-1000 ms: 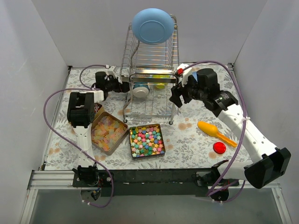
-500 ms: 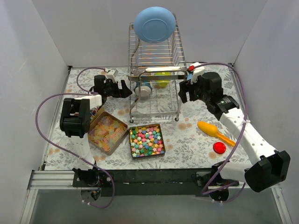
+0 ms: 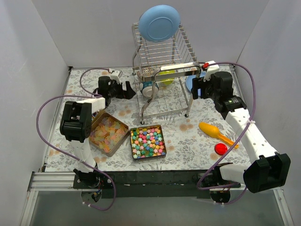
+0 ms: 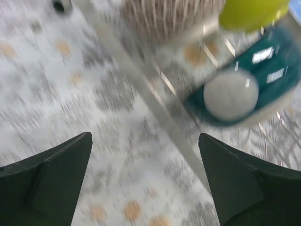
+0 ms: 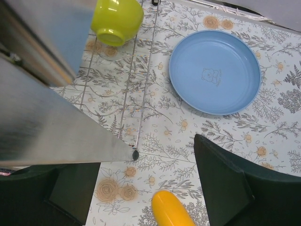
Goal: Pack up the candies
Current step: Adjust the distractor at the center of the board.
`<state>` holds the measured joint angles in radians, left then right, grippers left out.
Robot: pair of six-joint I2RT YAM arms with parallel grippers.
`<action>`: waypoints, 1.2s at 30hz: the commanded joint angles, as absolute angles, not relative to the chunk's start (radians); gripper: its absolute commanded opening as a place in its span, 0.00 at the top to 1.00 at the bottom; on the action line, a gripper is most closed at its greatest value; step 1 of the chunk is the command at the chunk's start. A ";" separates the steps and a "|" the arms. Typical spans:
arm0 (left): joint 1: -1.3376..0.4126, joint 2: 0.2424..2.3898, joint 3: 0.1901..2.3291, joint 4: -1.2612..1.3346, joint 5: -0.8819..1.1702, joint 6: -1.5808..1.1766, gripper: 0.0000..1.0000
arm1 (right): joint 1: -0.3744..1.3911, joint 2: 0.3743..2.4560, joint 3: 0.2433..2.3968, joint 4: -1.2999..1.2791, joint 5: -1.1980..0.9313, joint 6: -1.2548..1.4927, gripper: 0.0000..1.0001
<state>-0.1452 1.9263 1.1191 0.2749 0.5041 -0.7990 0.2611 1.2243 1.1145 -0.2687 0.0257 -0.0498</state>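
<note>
The candies lie in two open tins near the front of the table. Bright mixed-colour candies (image 3: 147, 141) fill the square tin. Pale orange-pink candies (image 3: 108, 133) fill the tin to its left. My left gripper (image 3: 127, 89) (image 4: 145, 136) is open and empty at the left foot of the wire dish rack (image 3: 162, 80), well behind the tins. My right gripper (image 3: 195, 88) (image 5: 141, 155) is open at the rack's right side, with a steel bar (image 5: 51, 127) of the rack lying across its left finger. No candies show in the left wrist view, and only a sliver of them at the left edge of the right one.
The rack stands tilted and holds a blue plate (image 3: 159, 22) on top, a yellow-green bowl (image 5: 117, 19) and a teal cup (image 4: 244, 89). A second blue plate (image 5: 215, 71) lies flat behind the right gripper. An orange-yellow scoop (image 3: 216, 133) and a red lid (image 3: 220, 149) lie at the front right.
The rack has shifted back and to the right and tilted. The right gripper moved rightward with it. The flat blue plate has come into view.
</note>
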 commanded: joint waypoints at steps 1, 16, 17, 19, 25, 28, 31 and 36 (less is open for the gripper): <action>-0.126 1.992 1.337 0.448 0.414 -0.744 0.03 | 0.224 1.233 1.107 -0.331 0.031 -0.127 0.16; -0.149 2.436 1.894 0.506 0.324 -0.779 0.02 | 0.224 1.273 1.131 -0.390 -0.021 -0.201 0.16; -0.153 2.465 1.914 0.514 0.289 -0.776 0.02 | 0.224 1.275 1.131 -0.391 -0.017 -0.204 0.16; -0.167 2.488 1.947 0.529 0.233 -0.781 0.02 | 0.222 1.278 1.124 -0.396 -0.011 -0.215 0.16; -0.201 2.548 1.996 0.580 -0.029 -0.781 0.02 | 0.222 1.284 1.118 -0.407 -0.018 -0.224 0.16; -0.212 2.546 1.988 0.600 -0.173 -0.792 0.02 | 0.222 1.289 1.118 -0.405 -0.014 -0.227 0.16; -0.212 2.507 1.953 0.614 -0.276 -0.810 0.02 | 0.222 1.298 1.112 -0.388 0.027 -0.219 0.16; -0.201 2.412 1.812 0.646 -0.391 -0.784 0.02 | 0.206 1.318 1.100 -0.336 0.103 -0.203 0.14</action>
<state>-0.2329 2.5530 1.8942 0.6121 -0.1852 -0.7990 0.2260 1.2541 1.1313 -0.2756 -0.0574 -0.0937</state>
